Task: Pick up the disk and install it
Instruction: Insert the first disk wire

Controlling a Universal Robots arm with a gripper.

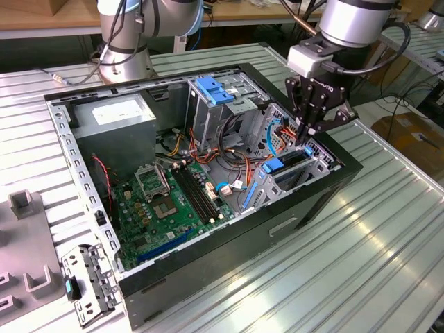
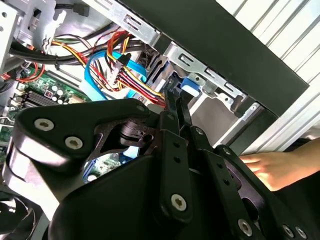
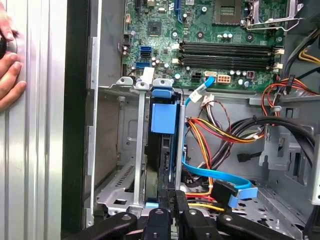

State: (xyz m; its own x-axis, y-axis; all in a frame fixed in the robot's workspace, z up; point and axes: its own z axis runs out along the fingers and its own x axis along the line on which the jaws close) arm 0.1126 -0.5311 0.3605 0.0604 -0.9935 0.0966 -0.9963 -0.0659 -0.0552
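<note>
The hand [image 1: 307, 133] is reaching down into the open computer case [image 1: 326, 198], at the drive bay on the side nearest the exterior view's right. Its two fingers [image 3: 172, 200] are standing close together, almost parallel, and they appear to be pinching the thin upper edge of the disk [image 3: 161, 165], which is sitting on edge in the bay directly below the fingertips. In the first wrist view the blue carrier tab [image 3: 163, 116] is lying just beyond the fingertips, at the far end of the disk, and the grey bay rails [image 3: 140, 150] are running along one flank of it. In the second wrist view the fingers are close together beside a blue plastic piece [image 2: 189, 86] at the bay mouth, so I judge the hand closed on the disk, though the contact itself is partly hidden.

The disk is looking like a stiff metal slab in a plastic frame: fairly heavy for its size, rigid, smooth on its faces and therefore liable to slip if squeezed on the metal alone. The blue frame is offering the better hold, being less slick. It is probably sensitive to knocks and to twisting in the rails, so a straight, square grip near the middle of the edge is wise.

A bundle of coloured cables [image 3: 220, 135] and a blue ribbon cable [image 3: 210, 175] are lying just beside the fingers. A person's hand [image 3: 9, 75] is resting on the ribbed desk [image 3: 35, 150] outside the case
</note>
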